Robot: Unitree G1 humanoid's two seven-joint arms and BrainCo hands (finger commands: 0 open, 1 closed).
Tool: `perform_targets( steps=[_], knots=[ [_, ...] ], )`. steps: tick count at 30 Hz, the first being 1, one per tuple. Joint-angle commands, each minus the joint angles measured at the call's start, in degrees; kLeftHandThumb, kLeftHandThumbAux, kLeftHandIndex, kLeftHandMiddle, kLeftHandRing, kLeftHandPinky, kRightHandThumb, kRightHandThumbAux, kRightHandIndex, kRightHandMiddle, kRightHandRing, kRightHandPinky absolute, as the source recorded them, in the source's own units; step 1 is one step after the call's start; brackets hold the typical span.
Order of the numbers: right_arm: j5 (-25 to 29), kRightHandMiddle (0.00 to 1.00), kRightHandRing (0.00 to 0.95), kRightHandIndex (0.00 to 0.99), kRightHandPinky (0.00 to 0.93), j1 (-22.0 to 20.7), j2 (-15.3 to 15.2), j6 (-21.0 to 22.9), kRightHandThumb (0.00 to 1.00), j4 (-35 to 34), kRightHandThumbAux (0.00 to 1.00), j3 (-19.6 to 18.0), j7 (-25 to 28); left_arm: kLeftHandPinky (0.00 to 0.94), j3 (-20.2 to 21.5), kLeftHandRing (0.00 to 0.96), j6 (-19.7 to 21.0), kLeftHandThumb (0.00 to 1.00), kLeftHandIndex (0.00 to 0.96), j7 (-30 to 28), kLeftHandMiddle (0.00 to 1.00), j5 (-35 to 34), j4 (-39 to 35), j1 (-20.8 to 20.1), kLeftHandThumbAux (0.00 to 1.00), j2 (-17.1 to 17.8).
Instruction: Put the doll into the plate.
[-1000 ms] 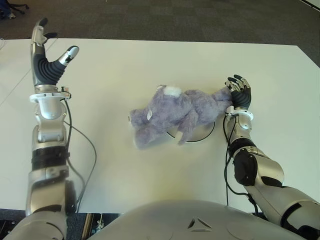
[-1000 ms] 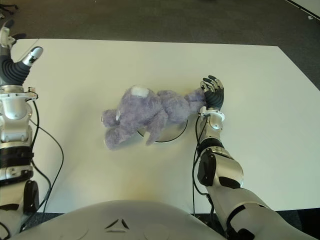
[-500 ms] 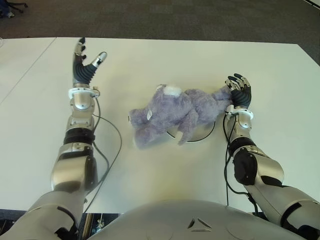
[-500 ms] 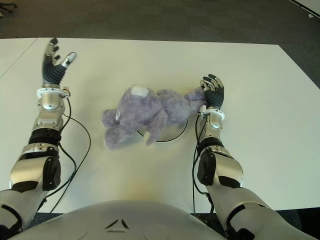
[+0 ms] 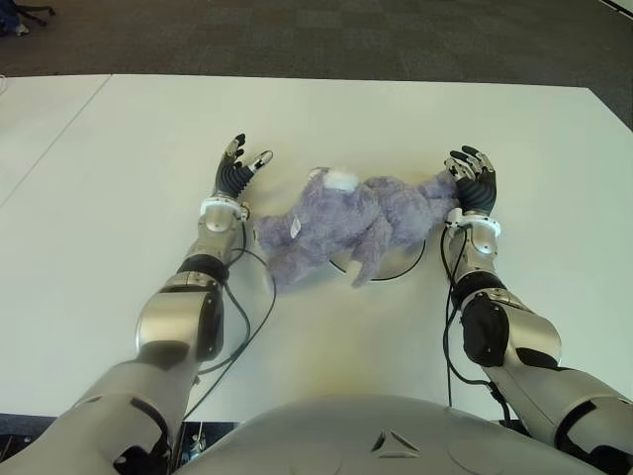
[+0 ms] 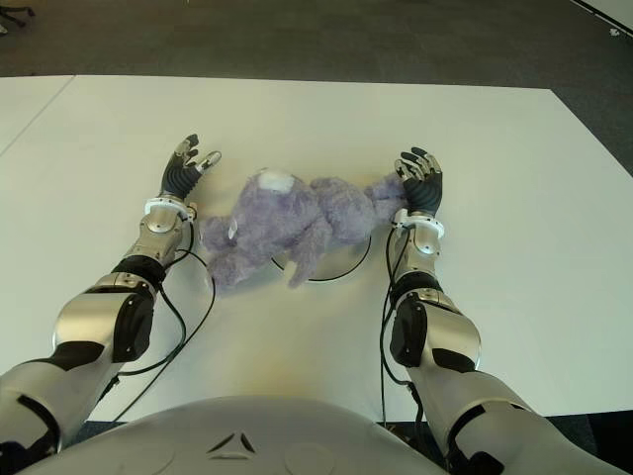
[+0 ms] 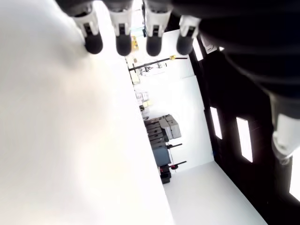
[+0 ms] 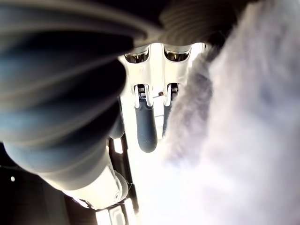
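Note:
A purple-grey plush doll [image 5: 346, 223] lies on its side in the middle of the white table [image 5: 326, 109]. It lies partly over a white plate with a dark rim [image 5: 401, 269], and its head hangs off the plate's left side. My left hand [image 5: 242, 163] is low by the table just left of the doll's head, fingers [image 7: 122, 42] spread and holding nothing. My right hand [image 5: 473, 170] stands at the doll's right end, fingers [image 8: 146, 126] loosely extended with fur [image 8: 243, 117] alongside them, not closed around it.
Dark carpet [image 5: 346, 40] lies beyond the table's far edge. Black cables [image 5: 262, 307] trail along both forearms onto the table. A seam [image 5: 59, 139] between table tops runs along the far left.
My left arm has swung from raised at the far left down and inward to the doll's head. The doll, plate and right hand have not moved.

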Motion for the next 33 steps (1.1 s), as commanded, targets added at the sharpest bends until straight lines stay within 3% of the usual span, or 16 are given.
perform_targets(
  steps=[1,15,22,28,31,33],
  knots=[
    [1.22,0.348,0.374,0.281,0.396,12.09,6.16,5.72,0.419,7.84,0.874,-1.02,-0.26,0.0,-1.01,0.0,0.04,0.0,0.01,0.16,0.0,-0.26,4.32,-0.58,0.48,-0.79],
    [1.98,0.354,0.387,0.279,0.415,12.21,6.26,5.37,0.416,7.7,0.872,-1.88,0.16,0.0,2.48,0.0,-4.54,0.0,0.0,3.47,0.0,-4.14,5.66,7.34,0.476,-6.1],
    [2.01,0.349,0.383,0.276,0.408,12.51,5.96,5.05,0.397,7.63,0.867,-2.08,1.24,0.0,2.87,0.0,-11.73,0.0,0.0,5.78,0.0,-4.81,5.36,13.17,0.487,-8.39],
    [2.21,0.349,0.382,0.278,0.414,12.63,5.65,5.11,0.409,7.59,0.863,-2.48,1.79,0.012,1.46,0.0,-17.41,0.0,0.0,10.57,0.015,-2.82,5.23,17.14,0.438,-10.76],
    [2.13,0.351,0.383,0.281,0.41,12.75,5.39,5.32,0.416,7.63,0.863,-2.61,1.97,0.051,1.34,0.021,-18.06,0.0,0.017,11.69,0.028,-2.78,5.54,18.3,0.415,-11.74],
    [1.96,0.35,0.382,0.281,0.407,12.86,5.17,5.48,0.419,7.67,0.862,-2.56,2.04,0.072,1.95,0.034,-16.26,0.0,0.029,11.21,0.038,-3.55,6.13,19.1,0.414,-12.38]
  ],
)
